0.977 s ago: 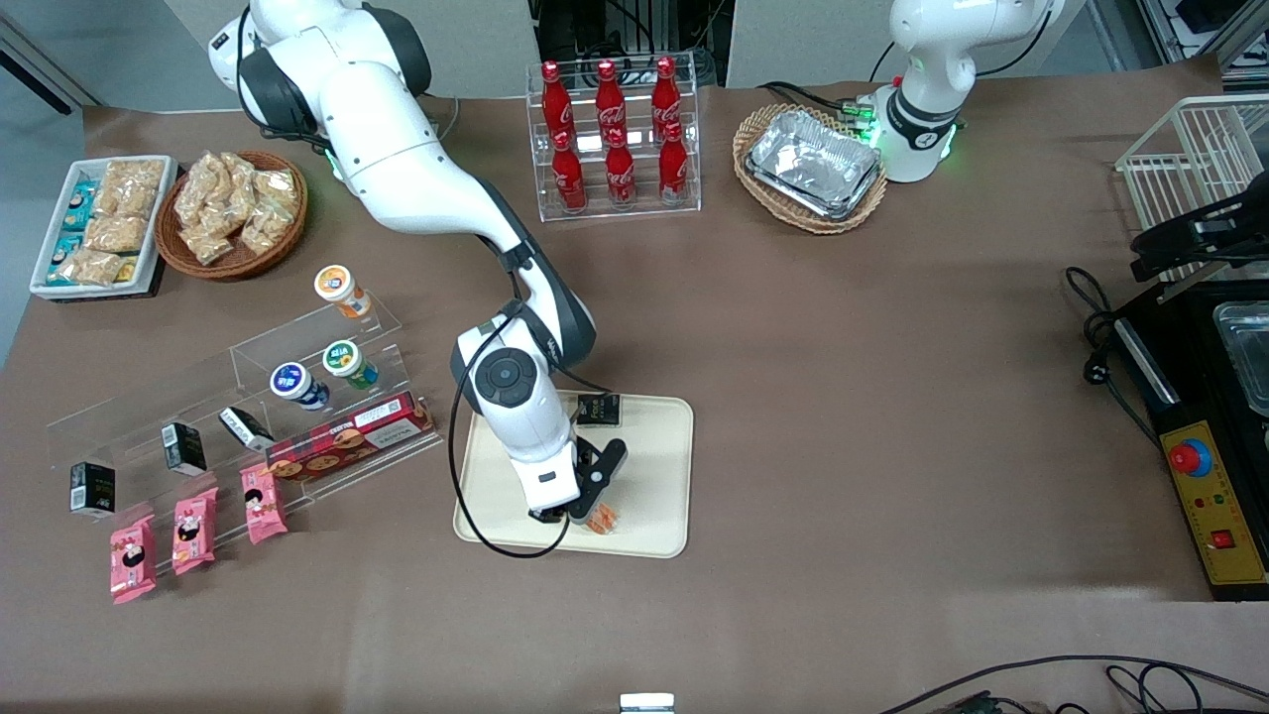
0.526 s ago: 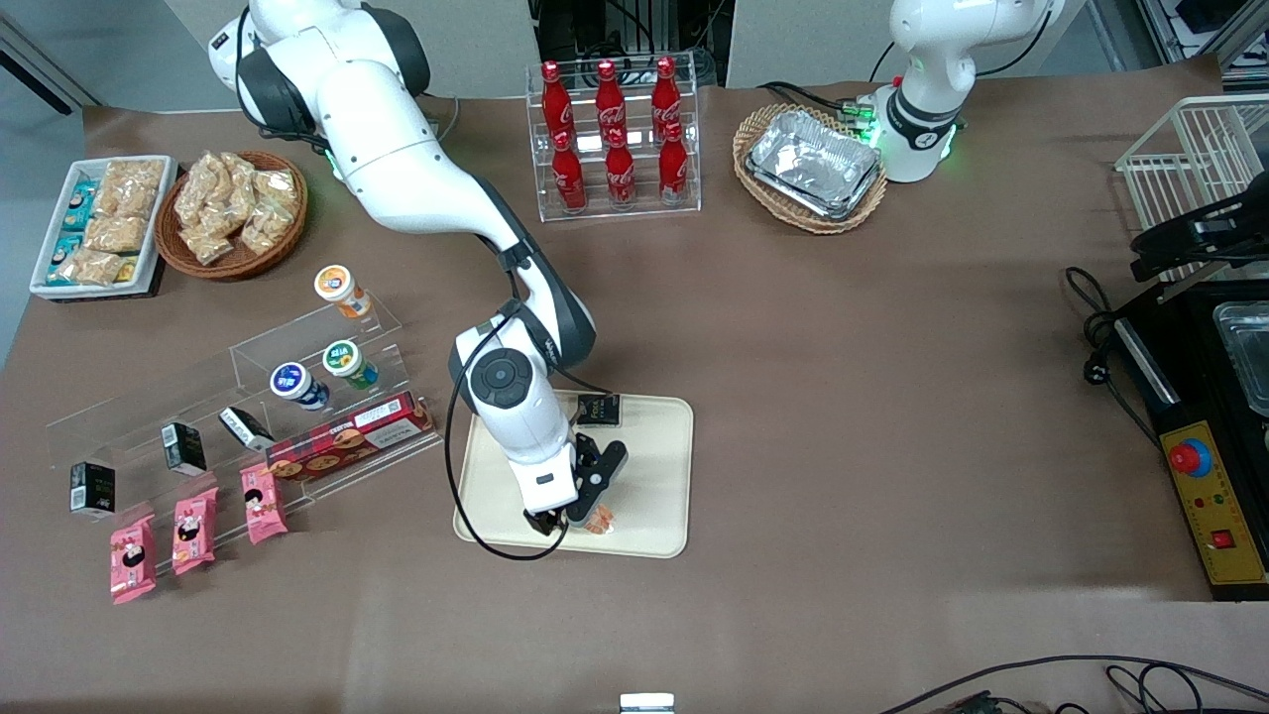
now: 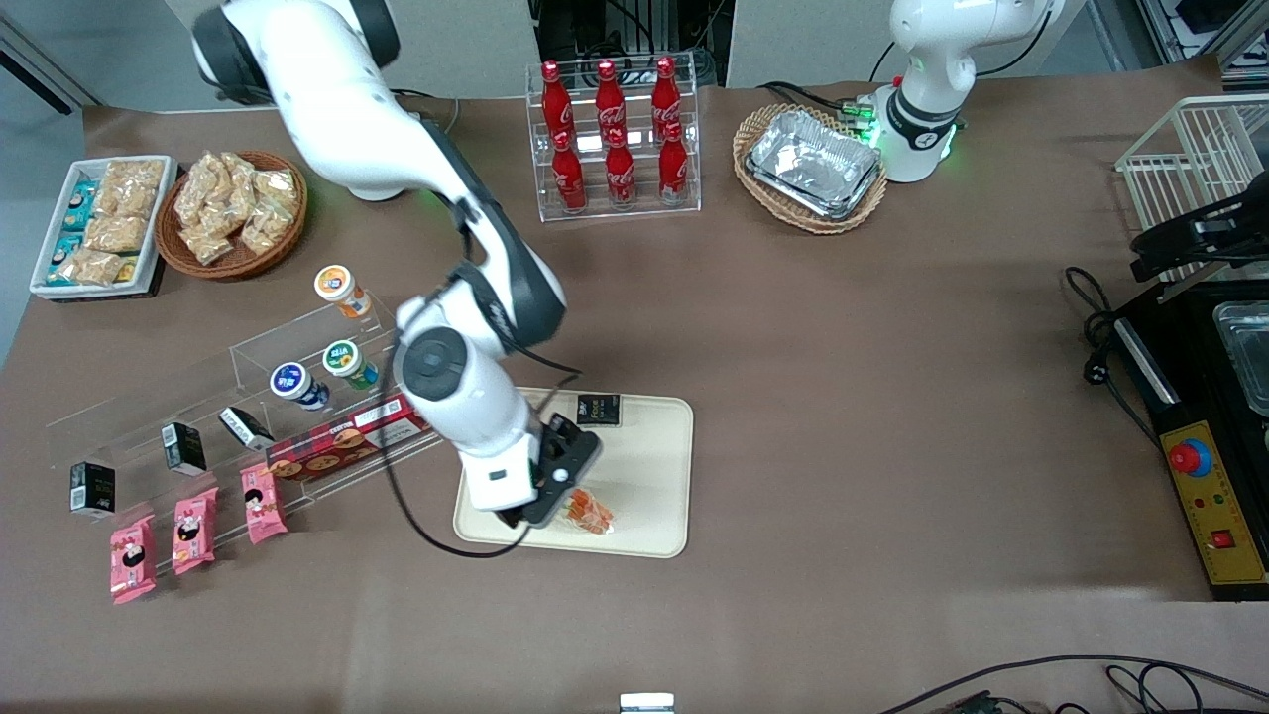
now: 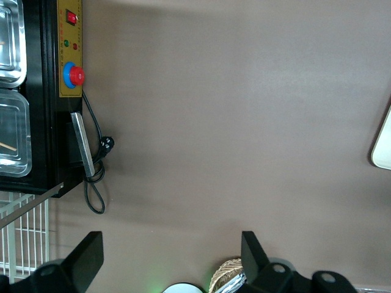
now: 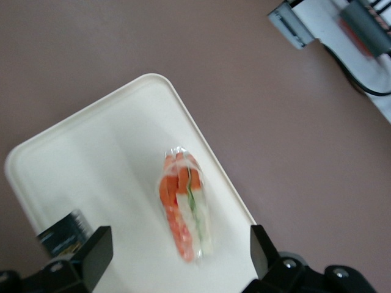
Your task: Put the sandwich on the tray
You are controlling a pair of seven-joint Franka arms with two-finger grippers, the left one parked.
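The sandwich [image 3: 591, 514] [image 5: 183, 210], a clear-wrapped wedge with orange-red and pale green layers, lies flat on the cream tray [image 3: 644, 466] [image 5: 110, 159], close to the tray's edge nearest the front camera. My right gripper [image 3: 543, 508] [image 5: 180, 244] hangs above the tray beside the sandwich. It is open and its fingers stand wide apart with nothing between them. Nothing touches the sandwich.
A small black packet [image 3: 598, 410] [image 5: 64, 235] also lies on the tray. Toward the working arm's end stand an acrylic shelf with a dark red biscuit box [image 3: 349, 436], cups and pink snack packs [image 3: 188, 531]. A cola rack [image 3: 615, 139] and a foil-tray basket [image 3: 813, 164] stand farther from the camera.
My gripper has lifted off the sandwich and swung toward the working arm's end. The sandwich stays lying on the tray, now uncovered.
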